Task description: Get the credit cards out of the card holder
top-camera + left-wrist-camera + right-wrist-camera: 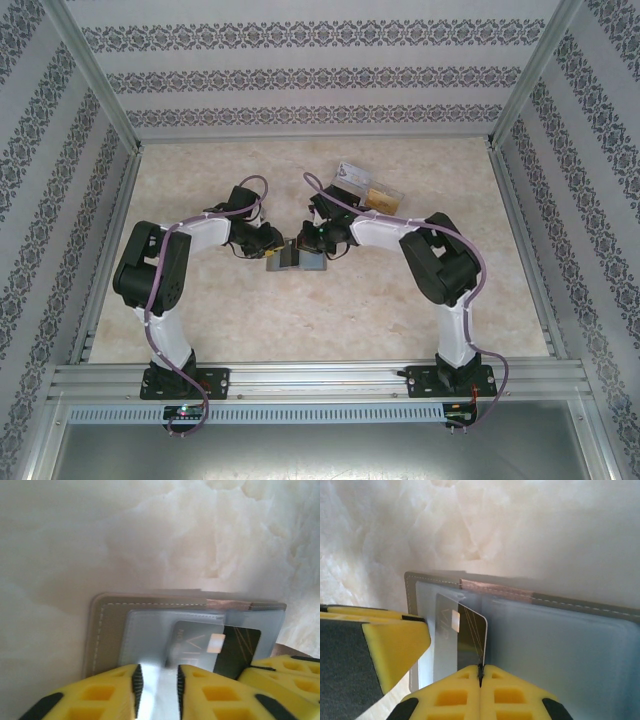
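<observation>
- Right gripper (481, 677) is clamped shut on the near edge of the dark card (465, 640), which sits partly out of the clear sleeve (555, 650) of the card holder (580, 605).
- From those fingertips the card lies at 12 o'clock. Its long axis runs 12 to 6, in line with the fingers, but a straight pull toward 3 looks like the way out.
- Left gripper (157, 690) has its jaws slightly parted astride the sleeve's edge, apparently not pinching it.
- Seen from above, the holder lies in the middle of the table (400, 310), with both grippers close together over its far edge. The right arm has the card.
</observation>
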Action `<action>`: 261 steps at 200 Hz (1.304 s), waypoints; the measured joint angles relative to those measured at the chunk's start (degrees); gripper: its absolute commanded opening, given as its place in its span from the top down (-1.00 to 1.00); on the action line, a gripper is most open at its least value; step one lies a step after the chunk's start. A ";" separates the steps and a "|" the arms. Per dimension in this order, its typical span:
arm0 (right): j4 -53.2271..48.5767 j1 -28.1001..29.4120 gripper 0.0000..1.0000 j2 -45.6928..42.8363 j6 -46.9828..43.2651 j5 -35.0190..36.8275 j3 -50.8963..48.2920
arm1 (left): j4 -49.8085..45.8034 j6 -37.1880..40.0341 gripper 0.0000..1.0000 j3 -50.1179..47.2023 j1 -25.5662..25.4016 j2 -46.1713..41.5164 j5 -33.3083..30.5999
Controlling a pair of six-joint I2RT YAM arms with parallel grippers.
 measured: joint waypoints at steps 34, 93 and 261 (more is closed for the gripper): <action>2.38 -2.43 1.00 -4.22 -2.14 -2.29 -4.20 | -0.26 0.61 0.11 0.11 0.00 -0.46 0.76; 7.43 -6.10 1.00 -11.54 -4.46 -9.79 -8.46 | 0.00 -0.26 -0.51 -0.22 0.33 -5.53 3.37; 29.77 -15.56 1.00 -15.78 9.66 -33.77 -10.93 | 34.10 -15.72 0.59 -4.39 0.70 -13.53 26.69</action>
